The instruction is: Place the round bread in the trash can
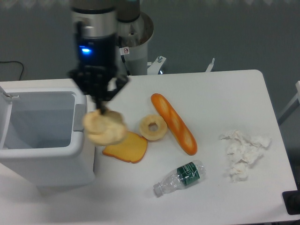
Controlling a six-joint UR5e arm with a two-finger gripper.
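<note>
The round bread (104, 128) is a pale tan lumpy bun, blurred, held in the air just right of the trash can's right wall. My gripper (100, 108) is shut on its top, pointing down, with the black fingers (96, 101) above it. The trash can (77, 140) is a large white boxy bin at the left of the table, open at the top with a grey-white inside. The bun hangs beside the bin's rim, not over the opening.
On the white table (225, 93) lie a ring-shaped bread (153, 127), a long orange baguette (173, 123), a flat orange toast slice (126, 148), a clear plastic bottle with green label (180, 177) and crumpled white tissue (242, 152).
</note>
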